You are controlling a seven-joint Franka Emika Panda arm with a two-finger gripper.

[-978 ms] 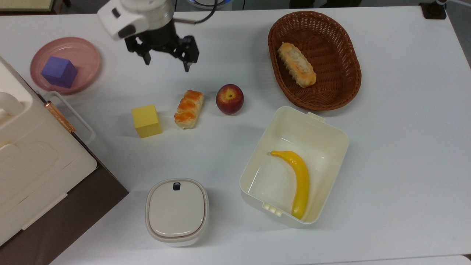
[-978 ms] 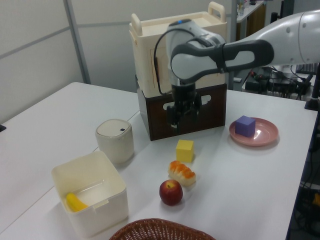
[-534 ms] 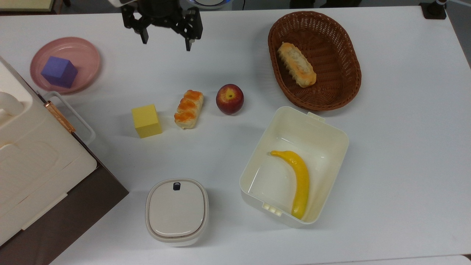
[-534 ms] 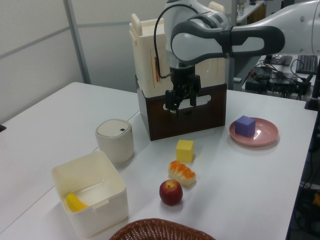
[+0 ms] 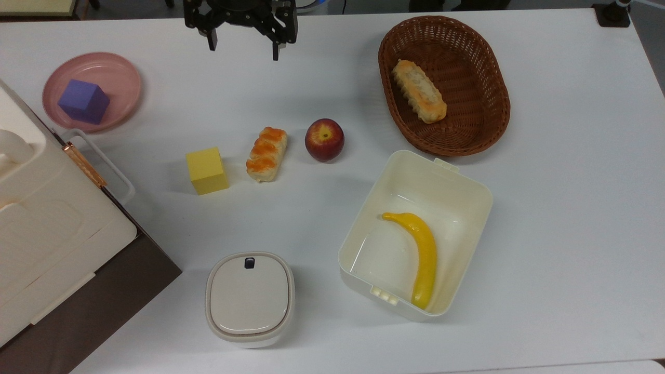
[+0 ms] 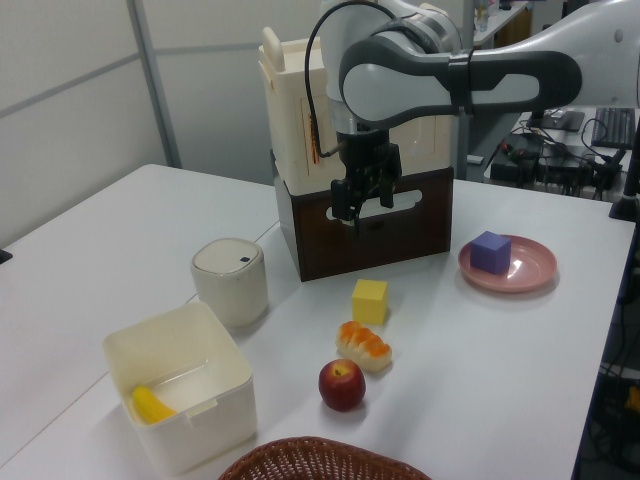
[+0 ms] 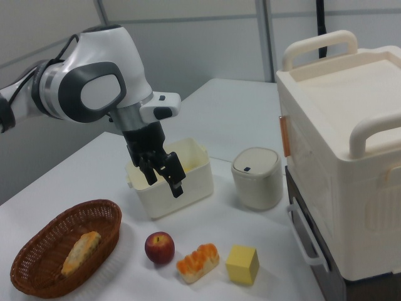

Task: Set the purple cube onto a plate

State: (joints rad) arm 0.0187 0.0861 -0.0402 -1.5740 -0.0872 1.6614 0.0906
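Gripper (image 5: 243, 47) has shifted further toward the top view's upper edge since half a second ago; objects unchanged. Left to right in the top view: cream crate on brown base (image 5: 47, 228) at the left edge. Pink plate (image 5: 124, 78) at upper left, purple cube (image 5: 83, 101) resting on it, toward the plate's left side. Gripper raised above the tabletop (image 5: 571, 208), fingers apart, empty, well apart from the plate. Yellow cube (image 5: 207, 170), pastry (image 5: 266, 154) and apple (image 5: 324, 139) in a row mid-table. Lidded cream canister (image 5: 249, 298) below. Open cream box (image 5: 467, 192) holding a banana (image 5: 422, 254). Wicker basket (image 5: 493, 104) with a bread roll (image 5: 419, 91) at upper right.
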